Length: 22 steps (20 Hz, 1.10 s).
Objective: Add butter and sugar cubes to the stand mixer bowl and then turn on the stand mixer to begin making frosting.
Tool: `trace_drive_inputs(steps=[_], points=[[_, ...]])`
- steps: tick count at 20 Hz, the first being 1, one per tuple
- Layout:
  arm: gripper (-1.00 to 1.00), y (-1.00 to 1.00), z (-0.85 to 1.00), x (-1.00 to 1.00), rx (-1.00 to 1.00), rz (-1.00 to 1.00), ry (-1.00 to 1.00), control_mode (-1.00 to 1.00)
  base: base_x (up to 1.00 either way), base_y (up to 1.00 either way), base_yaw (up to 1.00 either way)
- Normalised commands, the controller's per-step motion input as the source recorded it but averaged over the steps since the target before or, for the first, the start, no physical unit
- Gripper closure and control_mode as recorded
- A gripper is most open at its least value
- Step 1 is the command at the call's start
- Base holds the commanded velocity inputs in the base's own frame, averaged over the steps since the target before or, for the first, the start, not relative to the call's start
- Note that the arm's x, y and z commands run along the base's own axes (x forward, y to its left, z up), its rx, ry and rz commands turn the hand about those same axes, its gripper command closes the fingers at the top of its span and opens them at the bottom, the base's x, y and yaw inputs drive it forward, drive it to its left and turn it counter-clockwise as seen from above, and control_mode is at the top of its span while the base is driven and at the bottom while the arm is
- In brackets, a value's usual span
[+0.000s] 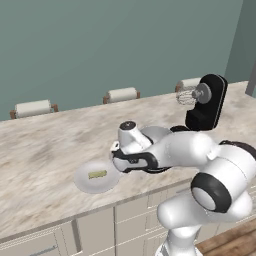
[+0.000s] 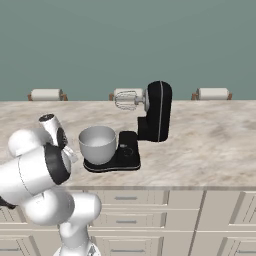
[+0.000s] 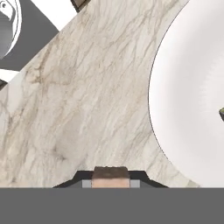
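My gripper point(image 3: 111, 181) points down at the marble counter and is shut on a small tan sugar cube point(image 3: 111, 173), which sits between the fingertips. The white plate point(image 3: 188, 87) lies just beside it, with a sliver of the butter point(image 3: 222, 113) at the frame's edge. From the left base view, the pale yellow-green butter point(image 1: 97, 174) lies flat on the plate point(image 1: 85, 184), and my hand hovers just right of that plate. The silver stand mixer bowl point(image 2: 97, 144) sits on the black stand mixer point(image 2: 157, 112) with the head tilted up and the whisk point(image 2: 126, 100) clear above it.
The marble counter point(image 1: 45, 150) runs left to right, with its front edge close to my base. Along its far side stand stools with white backs point(image 1: 33, 107) point(image 2: 212, 93). Drawers point(image 2: 165, 220) lie below the counter front.
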Motion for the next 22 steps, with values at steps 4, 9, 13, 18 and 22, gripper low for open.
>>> trace_drive_inputs(steps=[4, 9, 13, 18, 22], points=[[1.0, -0.08, 0.82, -0.21, -0.07, 0.0, -0.01, -1.0, 0.0, 0.0, 0.0], [1.0, -0.03, 0.85, -0.22, -0.12, 0.0, 0.0, -1.0, 0.0, 0.0, 0.0], [1.0, 0.0, 0.82, -0.18, -0.05, 0.0, 0.0, -1.0, 0.0, 0.0, 0.0], [1.0, 0.0, 0.79, -0.03, -0.01, 0.0, -0.01, -1.0, 0.0, 0.0, 0.0], [1.0, -0.09, 0.6, 0.0, 0.0, 0.0, -0.05, -1.0, 0.0, 0.0, 0.0]])
